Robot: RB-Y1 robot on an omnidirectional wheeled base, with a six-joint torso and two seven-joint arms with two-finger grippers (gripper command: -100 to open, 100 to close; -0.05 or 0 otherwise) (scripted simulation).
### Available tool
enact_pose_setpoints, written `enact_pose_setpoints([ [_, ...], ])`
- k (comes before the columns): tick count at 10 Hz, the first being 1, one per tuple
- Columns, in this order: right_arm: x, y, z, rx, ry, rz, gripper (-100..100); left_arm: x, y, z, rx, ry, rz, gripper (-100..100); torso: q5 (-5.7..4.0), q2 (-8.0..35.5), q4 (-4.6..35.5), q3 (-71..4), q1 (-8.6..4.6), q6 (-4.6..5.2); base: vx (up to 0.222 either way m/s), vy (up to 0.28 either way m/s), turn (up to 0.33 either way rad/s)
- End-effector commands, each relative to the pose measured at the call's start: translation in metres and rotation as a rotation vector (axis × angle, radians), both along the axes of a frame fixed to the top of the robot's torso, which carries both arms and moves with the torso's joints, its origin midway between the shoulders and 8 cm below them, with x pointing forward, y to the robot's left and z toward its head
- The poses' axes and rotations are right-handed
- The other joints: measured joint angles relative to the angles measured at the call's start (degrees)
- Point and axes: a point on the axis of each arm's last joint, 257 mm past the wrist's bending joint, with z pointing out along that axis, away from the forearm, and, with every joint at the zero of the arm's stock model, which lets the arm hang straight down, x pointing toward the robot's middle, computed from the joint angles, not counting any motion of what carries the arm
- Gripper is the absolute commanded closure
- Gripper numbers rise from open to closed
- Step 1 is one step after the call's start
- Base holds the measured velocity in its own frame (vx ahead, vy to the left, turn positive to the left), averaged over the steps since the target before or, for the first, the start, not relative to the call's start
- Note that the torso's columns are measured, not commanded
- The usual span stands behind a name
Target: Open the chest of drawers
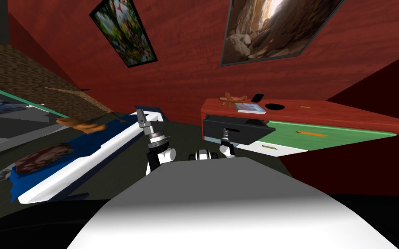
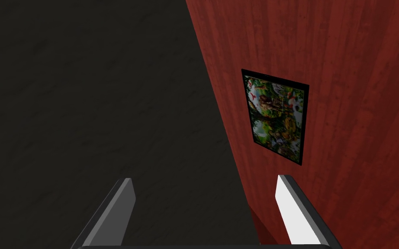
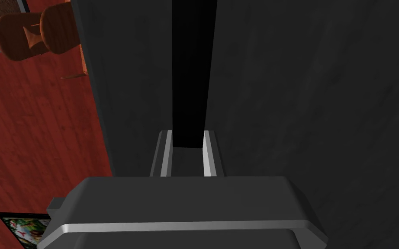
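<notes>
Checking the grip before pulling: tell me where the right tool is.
Head view, just right of centre: the right tool sits at the black drawer at the left end of the chest of drawers, closed on its black handle.

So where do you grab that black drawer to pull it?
By the thin black handle on the front of the black drawer, coming straight at that front. It's a narrow bar, so the right gripper can put a finger either side and pinch it, as it seems to now.
</notes>
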Motion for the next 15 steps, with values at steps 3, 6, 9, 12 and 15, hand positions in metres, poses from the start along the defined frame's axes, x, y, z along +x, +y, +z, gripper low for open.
enact_pose_setpoints([
  [3,0.005,0.006,0.007,0.0,-0.001,0.013,-100,0.0,0.0,0.0,0.0,0.0,0.0,0,0.01,0.15,0.05,0.12,0.1,-0.08,-0.158,0.057,-0.051],
  [6,0.024,0.015,0.021,0.003,0.004,0.04,-100,0.0,0.0,0.0,0.0,0.0,0.0,0,-0.06,-0.41,-0.12,-0.22,-0.07,-0.05,-0.002,0.013,-0.109],
  [9,0.041,0.024,0.038,0.004,0.002,0.07,-100,0.0,0.0,0.0,0.0,0.0,0.0,0,-0.09,0.0,-0.07,0.05,-0.02,-0.05,-0.019,0.014,-0.106],
  [12,0.056,0.035,0.057,0.001,-0.004,0.11,-100,0.0,0.0,0.0,0.0,0.0,0.0,0,0.02,0.12,0.09,0.1,0.12,-0.09,-0.033,0.018,-0.102],
  [15,0.05,0.032,0.042,0.006,0.019,0.104,0,0.0,0.0,0.0,0.0,0.0,0.0,0,0.01,0.17,0.09,0.13,0.07,-0.04,-0.003,0.003,-0.008],
])
